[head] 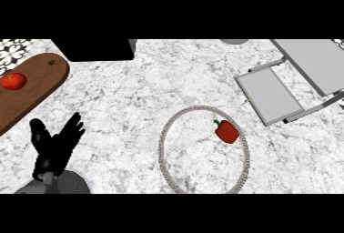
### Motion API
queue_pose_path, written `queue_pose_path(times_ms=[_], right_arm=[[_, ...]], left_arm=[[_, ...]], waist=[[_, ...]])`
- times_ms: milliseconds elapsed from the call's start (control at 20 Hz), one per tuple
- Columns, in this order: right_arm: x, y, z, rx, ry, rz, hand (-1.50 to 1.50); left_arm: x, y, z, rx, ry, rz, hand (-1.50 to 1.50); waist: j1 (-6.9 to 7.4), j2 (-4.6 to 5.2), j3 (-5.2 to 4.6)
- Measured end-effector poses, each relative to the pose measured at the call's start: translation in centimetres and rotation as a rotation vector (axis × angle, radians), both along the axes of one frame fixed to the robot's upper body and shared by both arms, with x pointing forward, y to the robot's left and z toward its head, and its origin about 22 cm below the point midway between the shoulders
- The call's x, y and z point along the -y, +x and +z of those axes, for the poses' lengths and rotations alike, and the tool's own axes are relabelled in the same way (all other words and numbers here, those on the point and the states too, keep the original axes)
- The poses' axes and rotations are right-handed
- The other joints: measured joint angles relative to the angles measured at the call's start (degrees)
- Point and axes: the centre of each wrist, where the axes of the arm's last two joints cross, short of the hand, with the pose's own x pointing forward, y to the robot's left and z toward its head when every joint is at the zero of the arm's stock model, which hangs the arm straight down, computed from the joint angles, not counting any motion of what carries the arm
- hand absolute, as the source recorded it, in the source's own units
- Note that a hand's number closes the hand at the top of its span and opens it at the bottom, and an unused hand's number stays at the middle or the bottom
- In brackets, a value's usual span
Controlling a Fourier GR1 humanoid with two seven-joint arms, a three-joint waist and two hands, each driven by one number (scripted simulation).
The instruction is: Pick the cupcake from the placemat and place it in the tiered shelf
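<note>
Looking steeply down from the head view, a white-and-grey marbled counter [134, 100] fills the frame. At the lower left, the left hand [52, 148] rises from its grey forearm [60, 184], which enters from the bottom edge. Its black fingers are straight and spread, pointing toward the top of the frame, with the thumb set apart to the left; it holds nothing and touches no object.

Right of centre and low in the frame lies a round placemat [163, 136], seen as a pale braided ring with the marble pattern showing inside it. No cupcake shows on it: the thing lying there is a red bell pepper [227, 131] with a small green stem, in the ring's upper right part, just inside the rim.

At the upper right stands the grey tiered shelf [270, 95], its lower flat tier angled toward the placemat and a larger upper tier [316, 61] running off toward the top right corner. The shelf and the placemat sit near each other but apart.

Along the left edge lies a brown wooden cutting board [33, 86], tilted diagonally, with a red tomato [13, 81] on its upper left part. A black box-like block [94, 49] sits at the top of the frame, left of centre.

The right hand does not show anywhere in this view.
</note>
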Motion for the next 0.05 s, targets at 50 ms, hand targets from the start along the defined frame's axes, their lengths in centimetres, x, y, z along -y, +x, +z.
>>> queue_pose_path(times_ms=[50], right_arm=[[-0.32, -1.05, -0.2, 0.001, 0.001, 0.005, -1.5]], left_arm=[[-0.02, 0.1, 0.03, 0.002, 0.0, 0.0, 0.0]], waist=[[-0.03, 0.02, 0.0]])
